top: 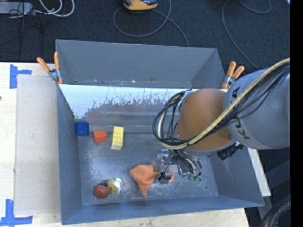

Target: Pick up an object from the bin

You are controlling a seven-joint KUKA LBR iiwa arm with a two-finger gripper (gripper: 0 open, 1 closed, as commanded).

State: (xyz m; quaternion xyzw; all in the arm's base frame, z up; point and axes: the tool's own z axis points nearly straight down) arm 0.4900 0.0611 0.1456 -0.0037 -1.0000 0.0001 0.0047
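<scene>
Hanging low over the near right part of the grey bin point(137, 65), the gripper point(165, 172) meets the right edge of a crumpled orange rag-like thing point(142, 177). Its metal parts overlap that edge, and I cannot tell whether it is released, clenched or grasping the orange thing. Above it sit the rounded orange wrist cover point(204, 119) and a loop of black cables point(163, 122). The orange thing lies on the bin floor near the middle of the near wall, spreading left from the gripper. Further left, close to the near left corner, a dark red ball point(101, 191) touches a small yellow and white thing point(114, 185). Towards the far left of the floor, well apart from the gripper, lie a yellow block point(117, 137), an orange-red block point(100, 136) and a blue block point(82, 128) in a row.
</scene>
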